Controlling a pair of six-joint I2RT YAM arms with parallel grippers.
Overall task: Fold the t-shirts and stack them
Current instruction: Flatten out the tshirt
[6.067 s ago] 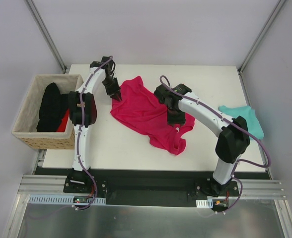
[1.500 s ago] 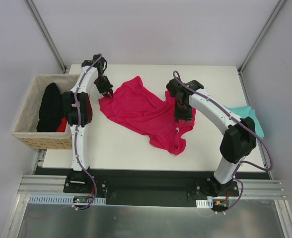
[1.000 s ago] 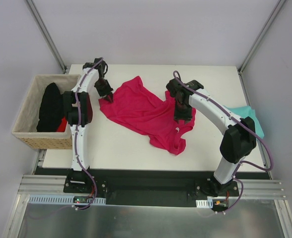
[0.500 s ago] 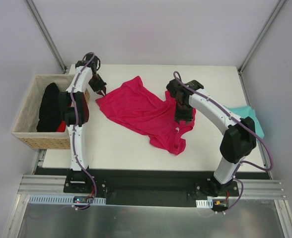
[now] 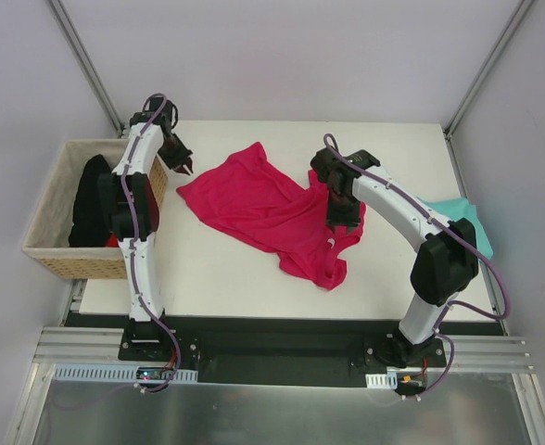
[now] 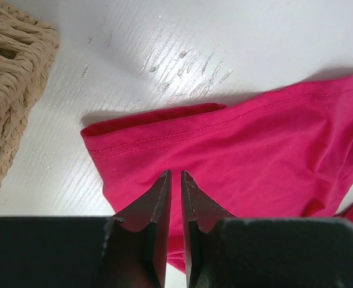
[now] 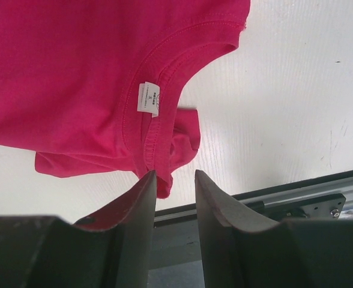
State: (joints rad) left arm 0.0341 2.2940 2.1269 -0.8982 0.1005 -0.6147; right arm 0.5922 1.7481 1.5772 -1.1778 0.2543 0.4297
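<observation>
The crimson-pink t-shirt point(image 5: 254, 204) lies spread and wrinkled on the white table, its collar toward the front right. My left gripper point(image 5: 184, 169) hovers by the shirt's far left corner. In the left wrist view it point(image 6: 175, 173) is shut, with nothing between the jaws, above the shirt's hem point(image 6: 158, 120). My right gripper point(image 5: 339, 221) is over the collar area. In the right wrist view it point(image 7: 175, 173) is open and empty above the collar and its white neck label point(image 7: 147, 98). The teal t-shirt point(image 5: 462, 222) lies at the table's right edge, partly hidden by my right arm.
A woven wicker basket point(image 5: 59, 260) stands on the table's left edge, holding black and red cloth; its rim shows in the left wrist view point(image 6: 14, 72). The table's front edge and a metal rail point(image 7: 296, 204) lie just beyond the collar.
My left gripper has moved left and back toward the basket, drawing the shirt's left corner outward, and now sits clear of the cloth. The right arm has stayed still for the last 1.5 s.
</observation>
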